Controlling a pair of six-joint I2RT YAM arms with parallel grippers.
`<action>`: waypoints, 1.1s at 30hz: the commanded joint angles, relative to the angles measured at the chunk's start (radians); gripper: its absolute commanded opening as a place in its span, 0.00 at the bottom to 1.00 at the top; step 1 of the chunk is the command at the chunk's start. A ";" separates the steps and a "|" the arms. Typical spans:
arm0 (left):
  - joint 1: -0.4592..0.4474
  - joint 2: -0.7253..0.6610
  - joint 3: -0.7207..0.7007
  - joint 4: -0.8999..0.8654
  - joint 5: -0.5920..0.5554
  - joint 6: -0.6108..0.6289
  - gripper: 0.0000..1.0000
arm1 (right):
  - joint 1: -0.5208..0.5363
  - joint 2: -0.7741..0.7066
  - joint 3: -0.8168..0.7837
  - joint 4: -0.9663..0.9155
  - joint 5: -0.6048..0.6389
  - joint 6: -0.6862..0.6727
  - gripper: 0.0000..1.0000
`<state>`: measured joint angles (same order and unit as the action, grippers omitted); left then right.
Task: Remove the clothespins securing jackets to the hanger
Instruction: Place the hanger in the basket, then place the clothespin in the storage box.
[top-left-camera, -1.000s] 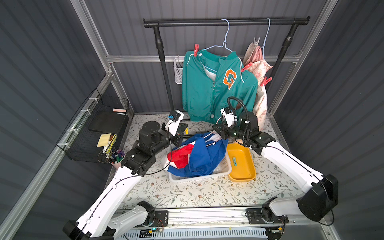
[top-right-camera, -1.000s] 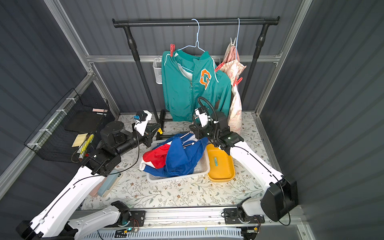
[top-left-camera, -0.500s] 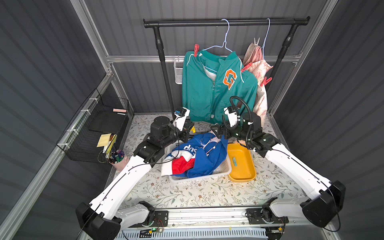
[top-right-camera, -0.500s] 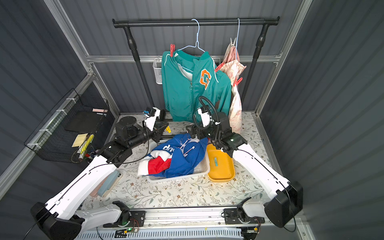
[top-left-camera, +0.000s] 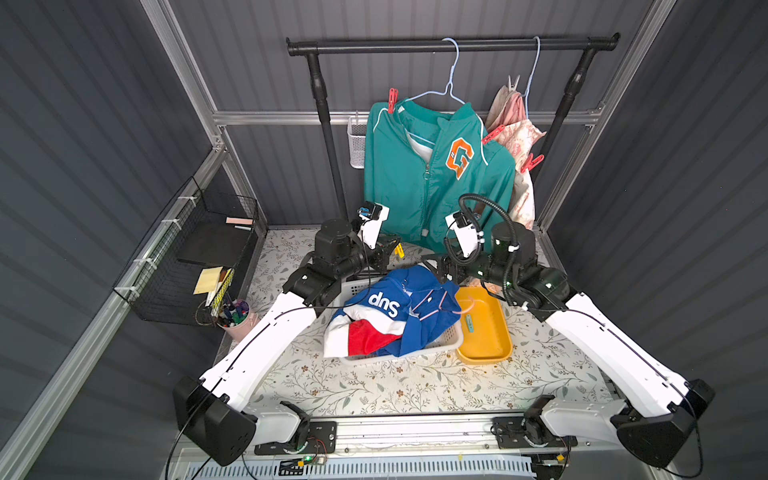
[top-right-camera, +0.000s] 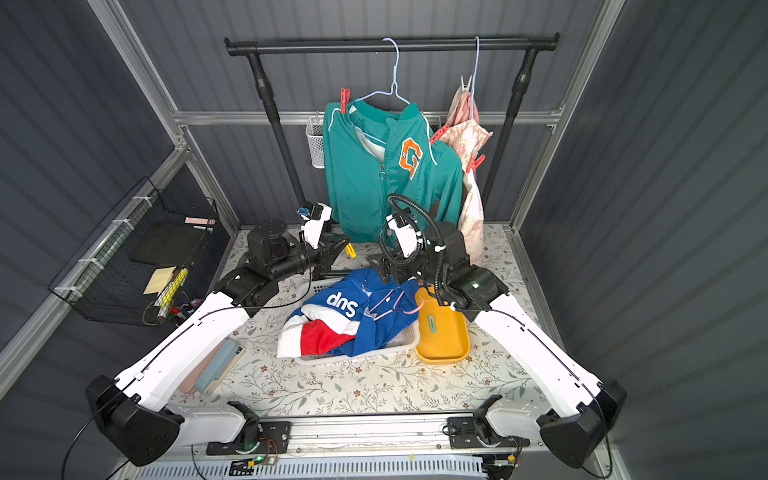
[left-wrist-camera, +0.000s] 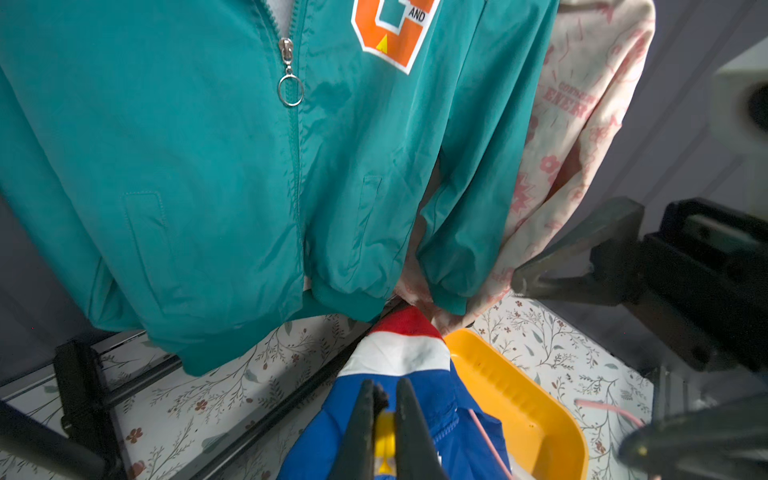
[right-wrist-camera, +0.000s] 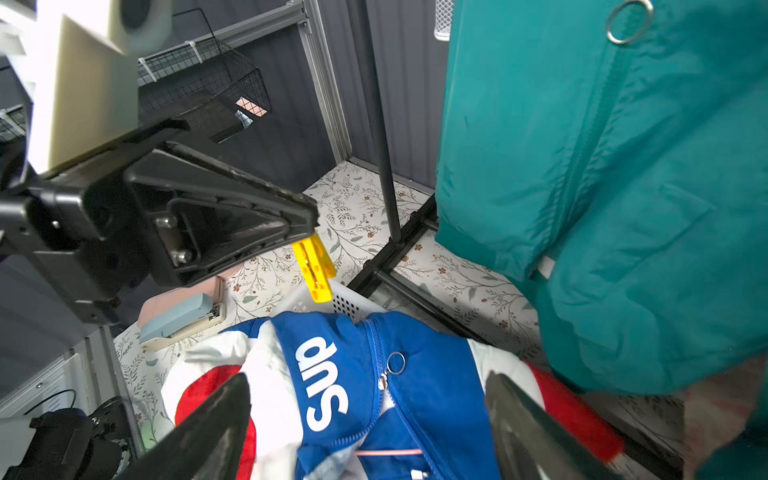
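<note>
Pinches a small yellow plastic clothespin in the closed left gripper, near the far rim of the white perforated basket — clear of the hem of the hanging teal zip jacket. Holds the right gripper wide open above the crumpled blue jacket.

- Probably a lab test cell: ribbed grey wall panels are sitting in aluminium framing.
- A black garment rack is standing on a floral-covered table, fronted by a metal mounting rail.
</note>
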<state>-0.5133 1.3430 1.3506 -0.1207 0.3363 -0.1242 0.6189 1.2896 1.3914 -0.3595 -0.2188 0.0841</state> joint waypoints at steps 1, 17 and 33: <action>0.006 0.027 0.070 0.024 0.074 -0.035 0.00 | 0.002 0.057 0.031 -0.002 -0.054 -0.038 0.90; 0.006 0.051 0.068 0.033 0.138 -0.054 0.00 | 0.004 0.199 0.144 0.044 -0.148 -0.014 0.66; 0.007 0.062 0.067 0.034 0.190 -0.054 0.30 | 0.004 0.207 0.149 0.037 -0.151 -0.012 0.03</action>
<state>-0.5064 1.4063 1.3972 -0.0910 0.4850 -0.1749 0.6308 1.4998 1.5192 -0.3233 -0.3729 0.0849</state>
